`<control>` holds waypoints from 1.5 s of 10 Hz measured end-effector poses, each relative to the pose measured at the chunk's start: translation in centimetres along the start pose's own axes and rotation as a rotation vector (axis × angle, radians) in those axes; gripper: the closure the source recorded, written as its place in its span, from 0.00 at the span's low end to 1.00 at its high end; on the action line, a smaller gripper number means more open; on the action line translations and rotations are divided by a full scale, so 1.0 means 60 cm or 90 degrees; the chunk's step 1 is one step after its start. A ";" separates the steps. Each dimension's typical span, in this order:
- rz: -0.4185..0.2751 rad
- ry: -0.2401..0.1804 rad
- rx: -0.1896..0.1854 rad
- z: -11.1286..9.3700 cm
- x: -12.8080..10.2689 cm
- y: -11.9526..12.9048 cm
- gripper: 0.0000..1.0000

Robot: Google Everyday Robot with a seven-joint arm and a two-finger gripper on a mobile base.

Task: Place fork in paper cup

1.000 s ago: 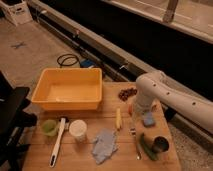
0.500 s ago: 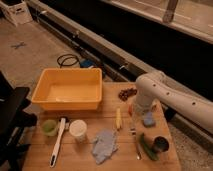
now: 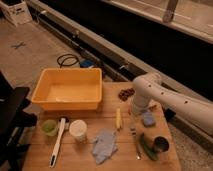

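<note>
The slim silver fork (image 3: 136,142) lies flat on the wooden table (image 3: 80,162), right of centre, its length running towards the front edge. The white paper cup (image 3: 78,130) stands upright at the front left of the middle, well left of the fork. My gripper (image 3: 134,114) hangs at the end of the white arm (image 3: 165,97) that reaches in from the right. It is just behind the fork's far end, between a yellow banana-like item (image 3: 118,119) and a blue sponge (image 3: 148,119).
A yellow bin (image 3: 67,90) fills the back left. A translucent green cup (image 3: 49,127) and a white-handled utensil (image 3: 58,141) lie left of the paper cup. A blue cloth (image 3: 104,145) lies in front. A green vegetable (image 3: 146,146) and a dark can (image 3: 160,145) sit right of the fork.
</note>
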 end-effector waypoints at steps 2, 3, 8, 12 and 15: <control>0.005 -0.001 0.002 -0.001 0.002 -0.008 0.71; 0.009 -0.001 0.002 -0.001 0.006 -0.012 0.71; 0.023 -0.015 -0.007 0.013 0.019 -0.025 0.71; 0.021 -0.019 -0.015 0.027 0.019 -0.032 0.74; 0.027 -0.025 -0.013 0.033 0.022 -0.035 0.68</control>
